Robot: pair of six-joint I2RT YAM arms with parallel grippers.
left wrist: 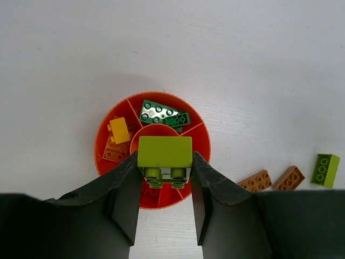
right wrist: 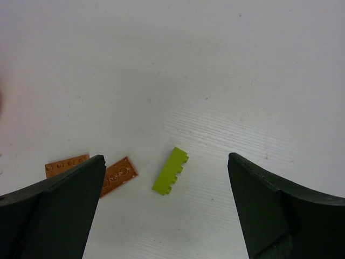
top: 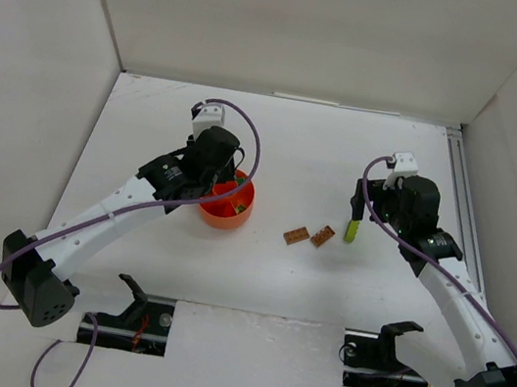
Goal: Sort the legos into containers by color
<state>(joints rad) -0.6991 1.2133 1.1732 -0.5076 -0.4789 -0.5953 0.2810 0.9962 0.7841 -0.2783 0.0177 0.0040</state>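
meanwhile the left end effector (left wrist: 164,157) is clamped on a lime-yellow lego (left wrist: 164,151) above the red-orange bowl (left wrist: 101,141) (green legos (left wrist: 161,114) lie in its upper section); the right end effector (right wrist: 166,162) gapes over another lime lego (right wrist: 170,171) on the bench (right wrist: 215,65), lower middle of frame.

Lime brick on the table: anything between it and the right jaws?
Nothing visible. The lime brick lies on bare table below the open right jaws; the two brown bricks sit off to one side, apart from it.
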